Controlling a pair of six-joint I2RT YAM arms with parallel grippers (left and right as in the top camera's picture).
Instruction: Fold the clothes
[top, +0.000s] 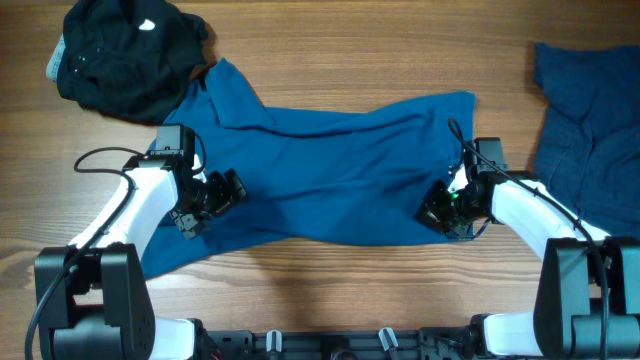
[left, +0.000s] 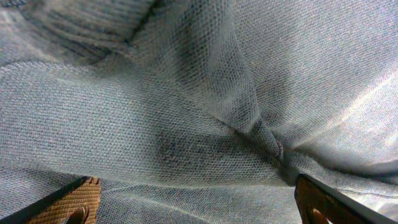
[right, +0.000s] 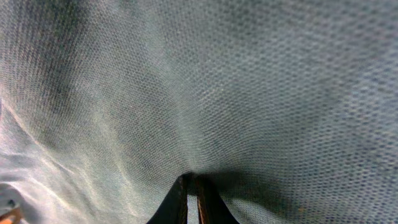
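Overhead view is showing the shirt (top: 340, 165) lying spread and rumpled across the middle of the tabletop (top: 380, 40). Its far-left end is reaching up against the black garment (top: 120, 55), heaped in the far-left corner. Collar and buttons are hard to make out among the folds. The left arm is covering the shirt's near-left corner. The dark-blue garment (top: 585, 110) is lying at the right, cut off by the frame edge and parted from the shirt by a strip of bare wood.

The left gripper (top: 215, 195) is sitting over the shirt's left part, and its own body is hiding the tips from above. On the left wrist view, greyish washed-out cloth is filling the frame. Only the ends of the two fingers (left: 74, 199) are showing at the bottom corners. The jaws are standing spread wide with a creased ridge of shirt running between them. Whether they are touching the cloth cannot be told.

The right gripper (top: 440, 210) is working at the shirt's right edge. On the right wrist view, the fingers (right: 202, 202) are pressed together, pinching a small gather of shirt cloth, and the rest of the frame is blurred weave.

Bare wood is lying open along the far edge between the black and dark-blue garments. More is showing in front of the shirt, between the arm bases.
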